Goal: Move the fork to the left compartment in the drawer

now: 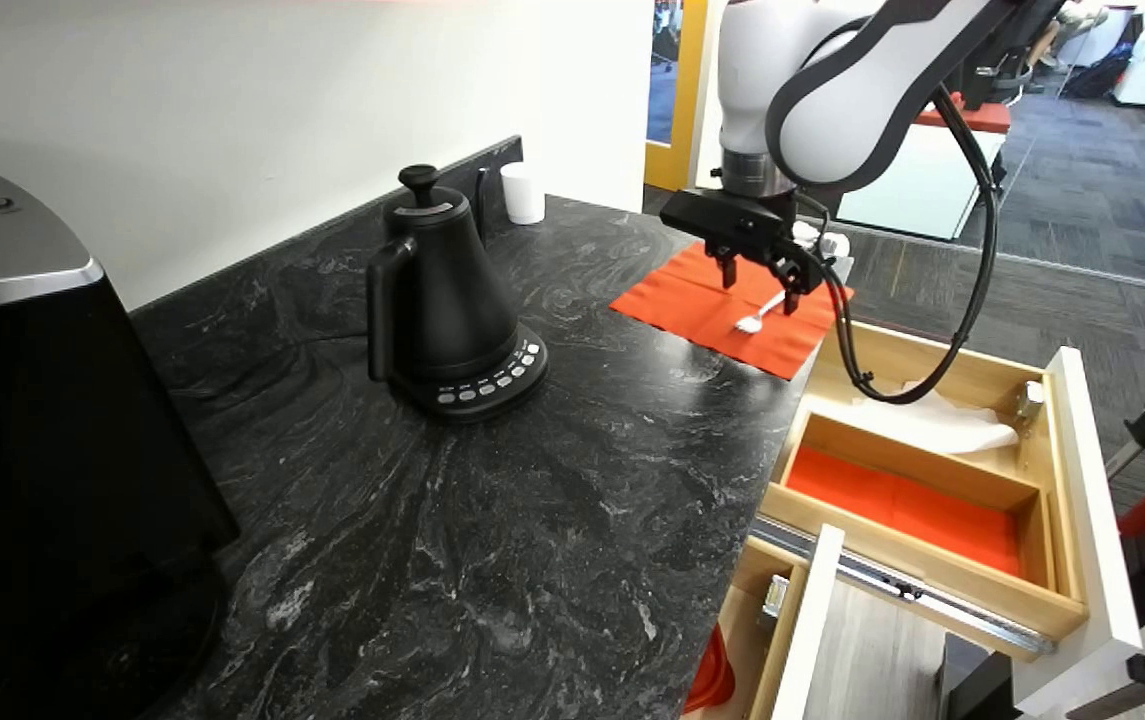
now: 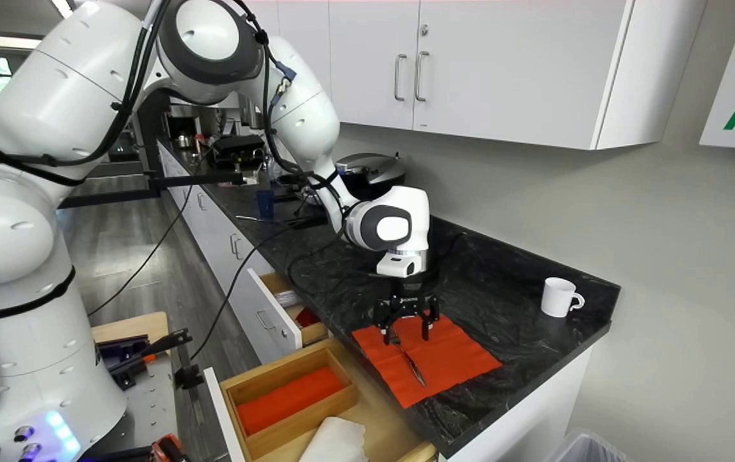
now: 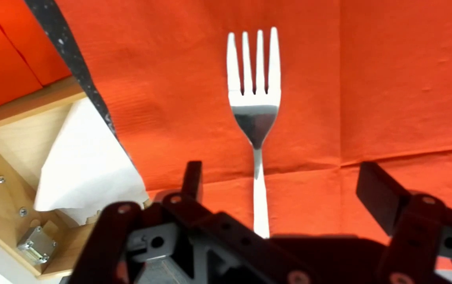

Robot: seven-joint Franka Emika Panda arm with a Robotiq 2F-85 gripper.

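Hand (image 3: 283, 184) (jaws wide apart), fork (image 3: 256, 122) below on orange-red mat (image 3: 304, 102), handle (image 3: 260, 201) between jaws

Rounded white arm (image 2: 303, 115), dark grey joint bands (image 2: 213, 78), strapped-on black cables (image 2: 128, 102), angular black gripper (image 2: 406, 333)

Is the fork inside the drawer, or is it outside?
Outside. The wrist view shows the fork lying on the orange-red mat; in both exterior views this mat is spread on the counter, beside the open drawer.
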